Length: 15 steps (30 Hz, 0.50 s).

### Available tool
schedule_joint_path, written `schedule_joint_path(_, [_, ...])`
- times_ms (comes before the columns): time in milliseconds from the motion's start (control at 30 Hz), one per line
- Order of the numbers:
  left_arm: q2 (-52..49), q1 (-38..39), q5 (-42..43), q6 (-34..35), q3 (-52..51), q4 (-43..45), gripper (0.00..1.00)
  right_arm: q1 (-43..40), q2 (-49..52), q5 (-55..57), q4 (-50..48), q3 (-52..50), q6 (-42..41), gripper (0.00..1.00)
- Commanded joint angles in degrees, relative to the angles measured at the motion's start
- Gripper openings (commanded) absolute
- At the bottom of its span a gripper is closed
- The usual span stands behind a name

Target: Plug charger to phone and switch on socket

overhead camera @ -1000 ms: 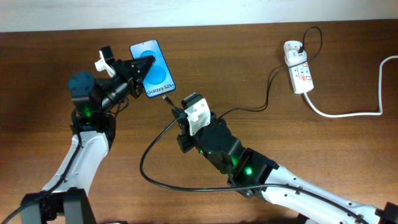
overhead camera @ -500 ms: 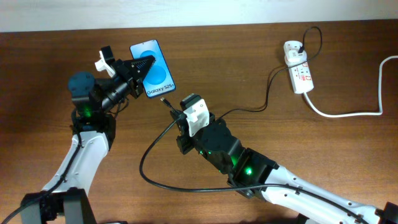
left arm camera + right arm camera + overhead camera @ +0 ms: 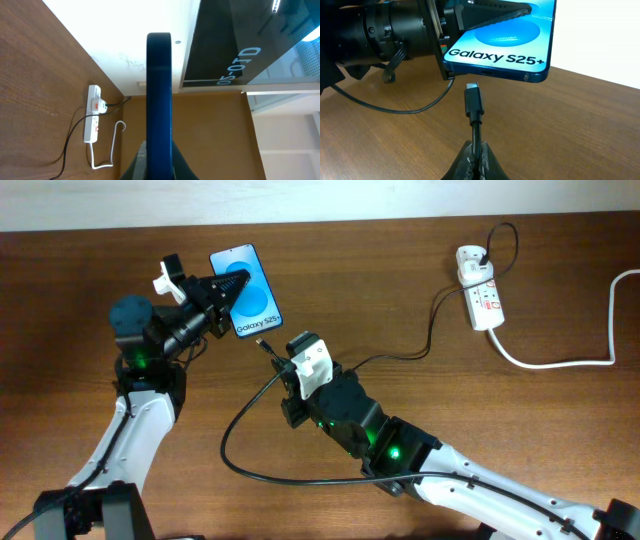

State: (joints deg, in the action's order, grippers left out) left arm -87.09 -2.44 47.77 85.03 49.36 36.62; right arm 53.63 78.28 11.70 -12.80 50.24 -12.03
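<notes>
The phone [image 3: 250,298] with its blue "Galaxy S25+" screen is held off the table by my left gripper [image 3: 231,286], which is shut on it. In the left wrist view the phone [image 3: 159,95] stands edge-on between the jaws of that gripper [image 3: 159,169]. My right gripper [image 3: 476,159] is shut on the charger cable just behind its black plug tip [image 3: 474,99]. The tip points at the phone's lower edge [image 3: 505,74], a short gap away. Overhead, the plug tip [image 3: 264,341] lies just below the phone. The socket [image 3: 481,292] lies at the far right.
The black charger cable [image 3: 232,452] runs over the table from behind the right gripper up to the socket. A thick white lead [image 3: 560,362] curves from the socket to the right edge. The socket [image 3: 93,119] also shows in the left wrist view.
My right arm has shifted slightly left with the plug, and the arm's own cable loop has moved with it. The left arm and phone have stayed still.
</notes>
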Motion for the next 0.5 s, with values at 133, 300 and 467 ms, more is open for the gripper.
schedule_joint_path(133, [1.51,-0.44,0.63,-1.14,0.92,0.55,0.0,0.37,-0.83,2.25,0.81,0.46,-0.2,0.04])
schedule_joint_path(300, [1.51,-0.44,0.63,-1.14,0.92,0.55,0.0,0.37,-2.21,2.01,0.81,0.46,-0.22,0.04])
schedule_joint_path(467, [1.51,-0.44,0.63,-1.14,0.92,0.55,0.0,0.37,-3.04,1.81,0.83,0.46,-0.24,0.04])
